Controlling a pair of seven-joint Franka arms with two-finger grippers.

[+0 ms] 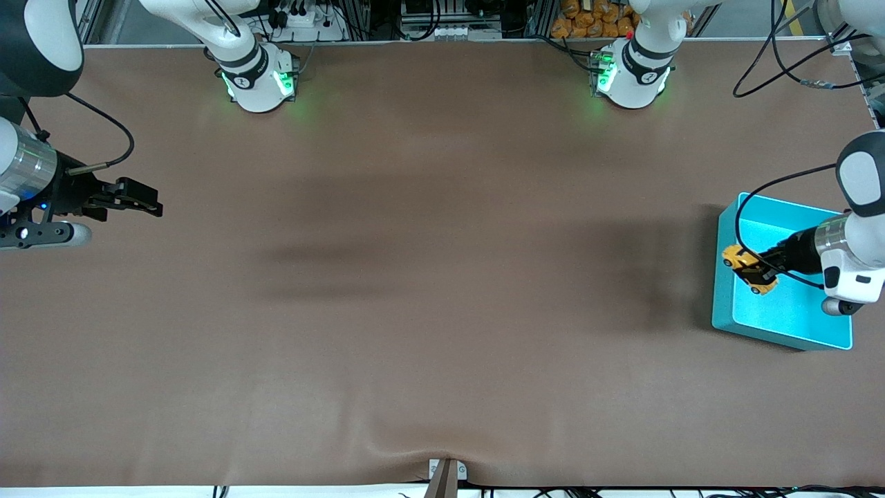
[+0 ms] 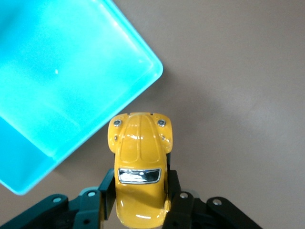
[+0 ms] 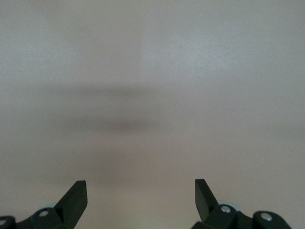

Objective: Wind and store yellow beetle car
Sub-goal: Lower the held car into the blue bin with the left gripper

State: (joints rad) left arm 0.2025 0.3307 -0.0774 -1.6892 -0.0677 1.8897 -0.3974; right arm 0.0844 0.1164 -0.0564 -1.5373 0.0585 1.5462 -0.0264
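A turquoise bin [image 1: 788, 325] sits on the brown table [image 1: 429, 277] close to the edge at the left arm's end, roughly midway between the table's two long edges and turned slightly askew to them. Its rounded corner [image 2: 155, 71] shows in the left wrist view. Orange packets [image 1: 594, 17] are heaped just past the table edge where the bases stand.

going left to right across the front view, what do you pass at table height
right gripper, open, over bare table at the right arm's end → brown table → yellow beetle car held in the left gripper over the turquoise bin
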